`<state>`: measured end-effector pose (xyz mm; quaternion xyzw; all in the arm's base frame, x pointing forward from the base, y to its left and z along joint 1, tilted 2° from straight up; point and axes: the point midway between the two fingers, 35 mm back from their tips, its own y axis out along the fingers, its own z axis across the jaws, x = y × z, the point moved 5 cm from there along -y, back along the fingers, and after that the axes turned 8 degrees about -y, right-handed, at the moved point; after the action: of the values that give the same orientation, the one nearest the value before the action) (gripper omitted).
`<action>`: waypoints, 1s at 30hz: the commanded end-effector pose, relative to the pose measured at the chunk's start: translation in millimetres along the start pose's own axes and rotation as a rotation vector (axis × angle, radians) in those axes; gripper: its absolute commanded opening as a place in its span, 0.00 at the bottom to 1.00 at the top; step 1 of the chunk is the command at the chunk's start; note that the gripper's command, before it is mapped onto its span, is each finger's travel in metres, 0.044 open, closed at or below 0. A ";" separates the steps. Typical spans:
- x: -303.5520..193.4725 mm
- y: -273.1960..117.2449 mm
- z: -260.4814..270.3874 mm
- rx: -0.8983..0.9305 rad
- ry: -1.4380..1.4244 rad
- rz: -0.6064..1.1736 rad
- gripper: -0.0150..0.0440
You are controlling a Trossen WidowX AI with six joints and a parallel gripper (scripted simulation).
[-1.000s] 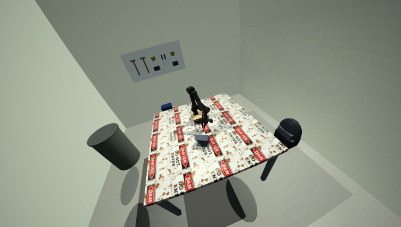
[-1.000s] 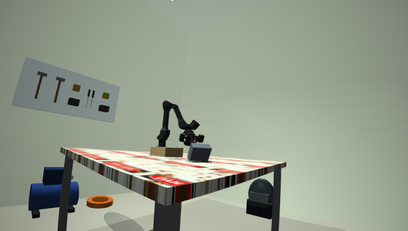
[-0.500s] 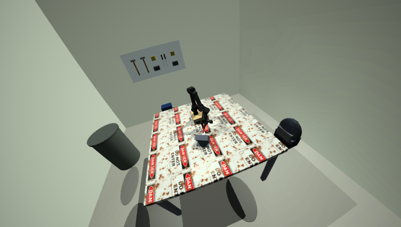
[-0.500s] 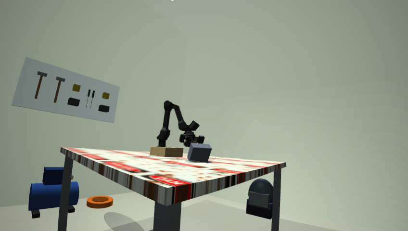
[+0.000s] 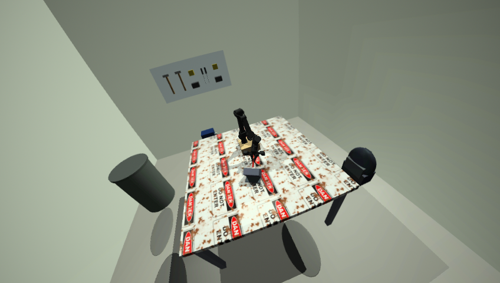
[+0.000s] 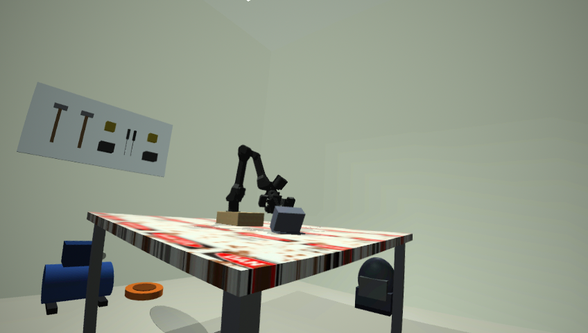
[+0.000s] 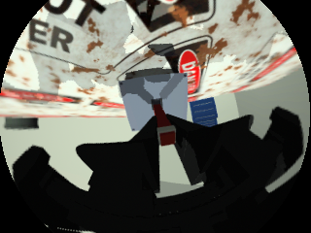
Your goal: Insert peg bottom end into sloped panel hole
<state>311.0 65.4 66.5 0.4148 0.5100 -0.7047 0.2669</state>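
Gripping the red peg (image 5: 253,163) (image 7: 161,116), the black parallel-jaw end effector (image 5: 255,152) (image 7: 159,118) has its fingers closed on it. Arm is black, jointed (image 5: 242,124) (image 6: 239,173), on a tan block base (image 5: 244,144) (image 6: 240,218).

Edges: the desk (image 5: 207,206) (image 6: 185,243), printed white, red and black with DANGER signs and rust-brown specks, has its rim well apart from the end effector on every side. Open room: lateral space beside the grey-blue sloped block (image 5: 252,172) (image 6: 287,220) (image 7: 146,94) looks free both ways; tight spot is the short gap between end effector and block. Base sits near on the other side. Black domed helmet-like object (image 5: 361,164) (image 6: 374,284) is by a far-off desk edge, out of the way.

Peg vs end effector: its near end sits between the fingertips, the rest sticks out past them toward the block. In the wrist view the far end lines up with the dark square hole (image 7: 156,102) in the block's face. Can't tell whether the tip is inside or just short of it. Peg isn't released.
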 end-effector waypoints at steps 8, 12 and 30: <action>0.6 7.4 -0.4 -0.001 -0.002 0.000 0.25; 0.8 6.4 0.0 0.000 -0.001 0.000 0.25; 0.4 10.4 -1.7 0.000 -0.001 0.000 0.25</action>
<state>318.0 63.0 61.3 0.4148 0.5095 -0.7052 0.2666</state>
